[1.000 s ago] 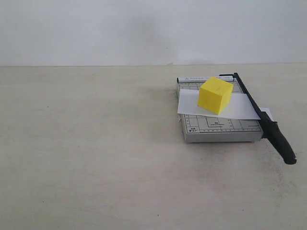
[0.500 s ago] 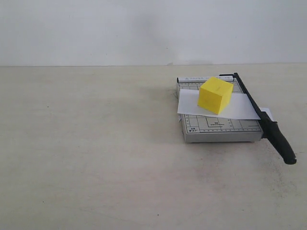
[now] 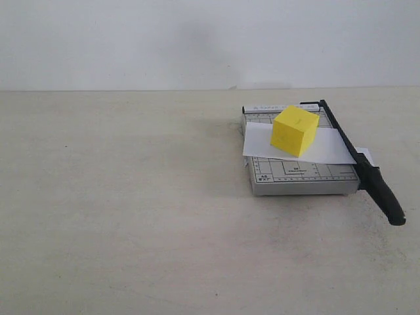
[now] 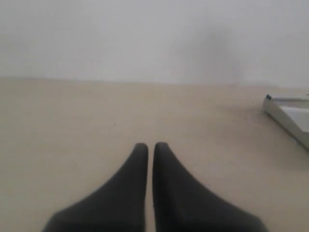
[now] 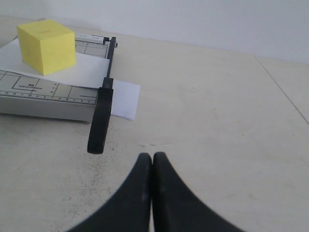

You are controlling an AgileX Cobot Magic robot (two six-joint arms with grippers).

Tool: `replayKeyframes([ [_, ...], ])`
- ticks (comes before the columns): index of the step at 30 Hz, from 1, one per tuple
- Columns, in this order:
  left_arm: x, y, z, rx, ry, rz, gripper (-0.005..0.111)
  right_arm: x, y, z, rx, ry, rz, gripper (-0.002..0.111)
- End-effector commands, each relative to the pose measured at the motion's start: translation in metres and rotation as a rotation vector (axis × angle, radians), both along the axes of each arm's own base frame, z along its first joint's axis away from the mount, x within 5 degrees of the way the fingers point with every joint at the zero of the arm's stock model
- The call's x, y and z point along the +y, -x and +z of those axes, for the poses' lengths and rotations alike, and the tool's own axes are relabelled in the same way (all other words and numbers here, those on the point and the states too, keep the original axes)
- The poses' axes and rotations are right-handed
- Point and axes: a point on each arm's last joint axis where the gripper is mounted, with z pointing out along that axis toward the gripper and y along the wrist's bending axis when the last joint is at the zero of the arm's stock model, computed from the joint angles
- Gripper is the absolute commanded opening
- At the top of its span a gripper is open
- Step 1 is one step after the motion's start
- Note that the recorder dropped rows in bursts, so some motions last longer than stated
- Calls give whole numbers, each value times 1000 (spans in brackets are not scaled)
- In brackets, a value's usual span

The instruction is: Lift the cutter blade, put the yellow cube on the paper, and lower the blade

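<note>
Only the wrist views show the left fingers (image 4: pixel 137 166) and right fingers (image 5: pixel 142 176), both pressed together and empty. The exterior view shows the cube (image 3: pixel 294 130) on the paper (image 3: pixel 328 147), blade (image 3: pixel 377 184) down.

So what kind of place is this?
Probably a robot test bench: a beige table against a plain white wall, a paper cutter with a yellow cube on paper, plus the black left gripper and right gripper.
</note>
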Motion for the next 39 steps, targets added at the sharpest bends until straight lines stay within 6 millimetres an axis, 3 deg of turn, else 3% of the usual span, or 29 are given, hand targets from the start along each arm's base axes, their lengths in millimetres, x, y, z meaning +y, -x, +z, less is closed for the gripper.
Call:
replayKeyframes([
  [1, 2, 1, -7, 70, 3, 50, 4, 0, 0, 0, -9, -1, -2, 0],
  [39, 3, 1, -6, 61, -20, 62, 4, 0, 0, 0, -9, -1, -2, 0],
])
